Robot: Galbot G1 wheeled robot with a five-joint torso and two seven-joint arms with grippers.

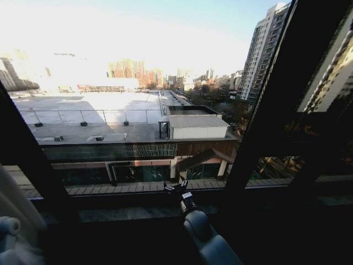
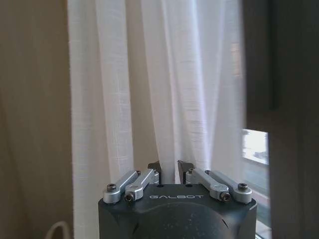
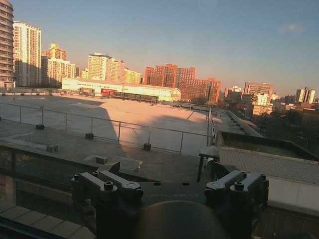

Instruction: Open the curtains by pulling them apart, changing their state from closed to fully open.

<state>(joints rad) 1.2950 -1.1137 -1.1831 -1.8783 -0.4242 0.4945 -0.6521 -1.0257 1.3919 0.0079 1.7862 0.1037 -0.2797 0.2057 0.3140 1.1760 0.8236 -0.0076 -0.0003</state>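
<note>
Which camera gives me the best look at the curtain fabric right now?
The left wrist view: the curtains hang as pleated sheer white folds right in front of the left gripper, whose fingertips sit close together against the fabric. The head view catches a pale bunched strip at its lower left edge. The right wrist view looks out through bare glass.

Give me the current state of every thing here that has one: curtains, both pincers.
curtains: drawn aside to the left edge of the window, bunched in pleats, glass uncovered in the head view.
left pincer: fingers nearly closed, pointing at the bunched fabric, nothing clearly gripped.
right pincer: open, empty, pointing at the bare window glass.
</note>
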